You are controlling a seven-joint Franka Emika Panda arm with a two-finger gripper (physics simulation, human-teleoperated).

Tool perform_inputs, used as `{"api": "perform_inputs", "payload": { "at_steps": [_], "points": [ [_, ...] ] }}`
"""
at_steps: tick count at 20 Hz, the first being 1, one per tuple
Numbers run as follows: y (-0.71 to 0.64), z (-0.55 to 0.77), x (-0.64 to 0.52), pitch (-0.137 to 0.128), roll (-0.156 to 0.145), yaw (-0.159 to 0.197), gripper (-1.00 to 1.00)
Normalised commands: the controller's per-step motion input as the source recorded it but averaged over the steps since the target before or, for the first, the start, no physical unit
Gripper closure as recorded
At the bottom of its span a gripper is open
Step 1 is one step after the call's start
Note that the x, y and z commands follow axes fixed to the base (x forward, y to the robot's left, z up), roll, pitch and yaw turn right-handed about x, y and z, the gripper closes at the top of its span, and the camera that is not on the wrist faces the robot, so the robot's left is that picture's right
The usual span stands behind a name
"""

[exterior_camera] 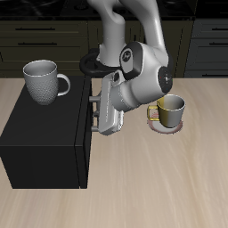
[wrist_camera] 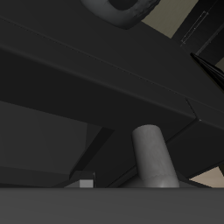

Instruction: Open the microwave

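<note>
The microwave (exterior_camera: 44, 134), a matte black box, sits on the light wooden tabletop (exterior_camera: 160, 187), and no brand name, label or other writing can be read on it or on anything else. A ribbed grey mug (exterior_camera: 43, 80) stands upright on its roof. The arm's pincer (exterior_camera: 96, 111) is pressed in at the microwave's door side, level with the grey bar handle (exterior_camera: 89, 114). Whether its fingers are closed on the handle or merely beside it cannot be told from outside. The wrist view shows mostly dark door panel, with a grey cylindrical post (wrist_camera: 153, 157) of the handle close up. A yellow mug (exterior_camera: 169, 110) rests on a small pinkish plate (exterior_camera: 163, 126) on the tabletop beside the arm.
</note>
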Motion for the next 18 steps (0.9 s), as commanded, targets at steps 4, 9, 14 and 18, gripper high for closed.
{"api": "perform_inputs", "payload": {
  "at_steps": [4,9,14,18],
  "points": [
    [-0.25,0.05,-0.14,-0.021,-0.033,-0.006,1.00],
    [-0.06,0.01,-0.12,-0.007,-0.027,0.010,1.00],
    [0.13,0.01,-0.21,-0.024,-0.031,0.027,1.00],
    [0.18,0.05,-0.21,-0.035,-0.017,0.033,1.00]
  ]
}}
